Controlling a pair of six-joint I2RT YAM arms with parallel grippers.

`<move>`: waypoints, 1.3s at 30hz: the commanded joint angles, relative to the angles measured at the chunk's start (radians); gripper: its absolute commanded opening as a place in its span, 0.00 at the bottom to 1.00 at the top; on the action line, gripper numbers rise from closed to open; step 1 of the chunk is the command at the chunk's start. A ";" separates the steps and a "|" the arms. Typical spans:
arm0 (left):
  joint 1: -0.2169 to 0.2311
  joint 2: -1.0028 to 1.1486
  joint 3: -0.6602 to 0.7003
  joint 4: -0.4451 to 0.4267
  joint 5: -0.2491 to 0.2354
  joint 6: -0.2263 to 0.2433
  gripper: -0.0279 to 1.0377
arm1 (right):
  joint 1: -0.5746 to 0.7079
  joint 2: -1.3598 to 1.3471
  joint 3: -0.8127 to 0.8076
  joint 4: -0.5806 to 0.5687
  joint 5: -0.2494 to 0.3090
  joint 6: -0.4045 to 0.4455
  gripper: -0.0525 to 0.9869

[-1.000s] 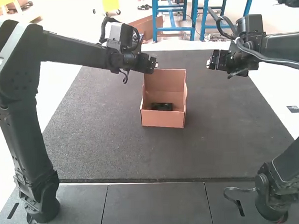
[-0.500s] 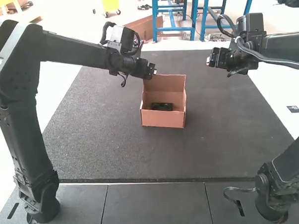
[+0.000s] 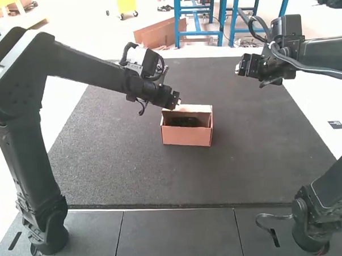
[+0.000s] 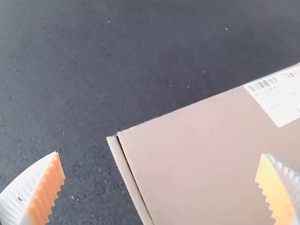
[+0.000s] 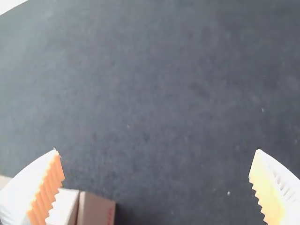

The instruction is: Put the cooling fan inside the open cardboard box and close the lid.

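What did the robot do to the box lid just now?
The left hand came down and pushed the lid from standing upright until it tilts low over the box, nearly shut. The box, the fan inside and the right hand stayed put.

cardboard box [image 3: 186, 134], lid [image 3: 188, 109] half-shut; fan [image 3: 185, 121] inside

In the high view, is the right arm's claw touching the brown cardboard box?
No, the right arm's claw hangs over the black mat, well apart from the brown cardboard box.
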 commanded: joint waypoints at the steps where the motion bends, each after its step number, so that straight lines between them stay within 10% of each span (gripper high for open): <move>1: -0.007 -0.020 -0.019 0.021 0.011 -0.008 0.94 | -0.021 -0.022 -0.010 0.002 -0.013 0.006 0.93; 22: -0.001 -0.020 -0.184 0.177 0.013 0.009 0.94 | -0.012 -0.022 -0.002 -0.038 -0.014 -0.027 0.93; 39: 0.071 -0.330 0.085 -0.062 0.039 0.031 0.94 | -0.012 -0.057 0.036 -0.052 -0.019 -0.033 0.93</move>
